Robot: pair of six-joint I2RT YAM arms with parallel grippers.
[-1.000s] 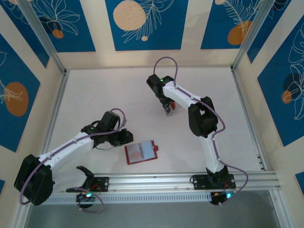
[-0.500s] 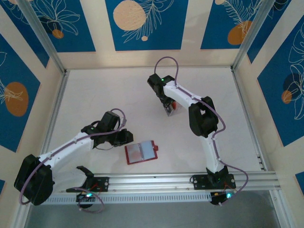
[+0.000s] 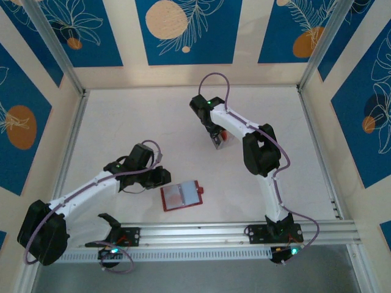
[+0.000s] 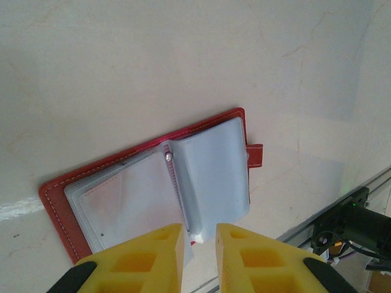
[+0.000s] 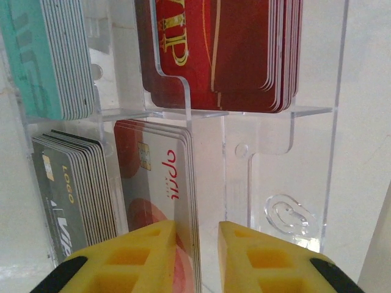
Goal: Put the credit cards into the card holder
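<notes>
- The tool [image 5: 197, 244] has its yellow fingers slightly apart, straddling the edge of the red-and-white credit cards [image 5: 160, 177].
- A clear box [image 5: 287, 183] holds a teal stack [image 5: 43, 61], a dark red stack [image 5: 232, 49] and a grey stack [image 5: 70, 189] in separate compartments.

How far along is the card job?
Done: the red folding leather-look wallet lies open; whether its clear pockets hold any card is unclear. In hand: the left gripper hovers empty above the open wallet, the right gripper straddles the front red-and-white card in the clear plastic box, neither clamped. Left: pulling that card, pocketing it, then the other stacks.
</notes>
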